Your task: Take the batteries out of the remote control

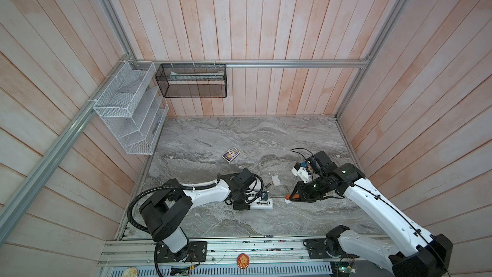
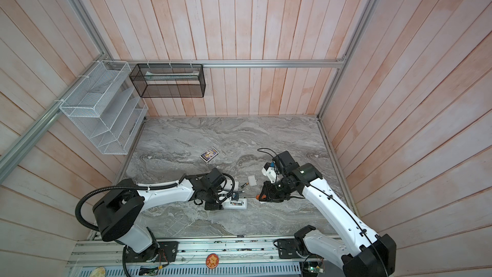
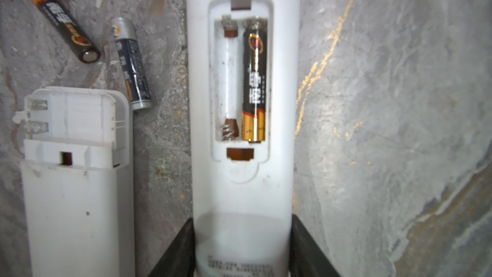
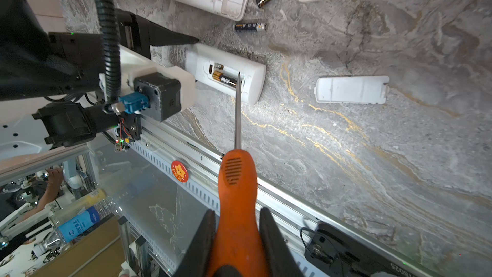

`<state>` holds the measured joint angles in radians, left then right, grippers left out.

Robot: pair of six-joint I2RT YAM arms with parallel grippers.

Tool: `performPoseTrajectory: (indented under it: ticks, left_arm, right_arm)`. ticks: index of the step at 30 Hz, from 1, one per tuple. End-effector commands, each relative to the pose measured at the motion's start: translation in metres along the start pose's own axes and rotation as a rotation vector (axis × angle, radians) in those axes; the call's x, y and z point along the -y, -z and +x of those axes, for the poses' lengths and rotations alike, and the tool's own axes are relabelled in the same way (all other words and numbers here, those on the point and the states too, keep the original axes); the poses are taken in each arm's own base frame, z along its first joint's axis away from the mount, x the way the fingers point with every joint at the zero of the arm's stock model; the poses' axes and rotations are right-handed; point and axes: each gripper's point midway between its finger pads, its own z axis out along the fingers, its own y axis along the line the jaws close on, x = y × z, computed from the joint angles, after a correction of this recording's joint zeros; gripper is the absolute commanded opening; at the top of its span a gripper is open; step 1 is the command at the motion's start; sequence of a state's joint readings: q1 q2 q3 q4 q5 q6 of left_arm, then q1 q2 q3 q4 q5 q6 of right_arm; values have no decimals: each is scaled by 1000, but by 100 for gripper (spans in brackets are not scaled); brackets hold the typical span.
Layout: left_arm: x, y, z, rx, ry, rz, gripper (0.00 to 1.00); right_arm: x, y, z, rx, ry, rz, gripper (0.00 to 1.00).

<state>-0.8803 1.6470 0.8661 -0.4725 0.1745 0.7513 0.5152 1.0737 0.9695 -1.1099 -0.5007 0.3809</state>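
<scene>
In both top views, the white plastic remote control (image 1: 263, 205) was seen lying on the grey marble-patterned tabletop (image 1: 213, 134). The left gripper (image 1: 250, 205) was clamped on the end nearer its own arm. The right gripper (image 1: 294, 196) was closed on the orange-handled steel screwdriver (image 1: 288, 196), whose shaft was pointed at the remote. On the back wall, a black mesh basket (image 1: 191, 91) held pale flat items too small to be identified, and the contents of the white wire rack (image 1: 119, 118) beside it could not be told. In the left wrist view, the jaws were seen pressed against both sides of the remote. Its open battery compartment (image 3: 227, 75) held 1 black-and-gold cylindrical battery (image 3: 254, 81) in 1 slot, while the other slot, with its bare spring, was empty. 2 loose batteries (image 3: 133, 65) lay on the table next to a second white remote (image 3: 77, 195). In the right wrist view, the jaws were seen shut on the orange handle, and the screwdriver tip was held over the compartment at the seated battery, though contact could not be confirmed. A white rectangular cover plate (image 4: 351, 89) lay well apart from the remote. The seated battery was judged light, rigid and smooth, likely to roll once freed, and pinned endwise by its spring. It would probably be best levered up at 1 end with the tip, then taken across its middle.
</scene>
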Motion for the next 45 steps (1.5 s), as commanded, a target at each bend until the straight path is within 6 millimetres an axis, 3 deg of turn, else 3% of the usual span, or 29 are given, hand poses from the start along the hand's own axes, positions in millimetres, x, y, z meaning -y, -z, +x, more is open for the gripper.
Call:
performPoseTrajectory:
  ticks: [1,10,11,19,27,45]
  left_arm:
    - [27,-28,42,-152,0,68,0]
    - [18,-24,45,-185,-83,-64,0]
    - [25,-25,39,-181,-121,-66,0]
    - [21,-26,45,-221,-163,-126,0]
    - [22,-28,48,-235,-175,-131,0]
    - [25,-26,47,-226,-178,-117,0]
  right_arm:
    - [-6,-2,9,-43,29,-15,0]
    - [-3,-6,6,-52,61,7,0]
    - [-3,-6,6,-51,66,8,0]
    - [-2,-4,11,-67,67,17,0]
    - [7,3,24,-76,41,65,0]
    - [10,-4,12,-57,57,81,0]
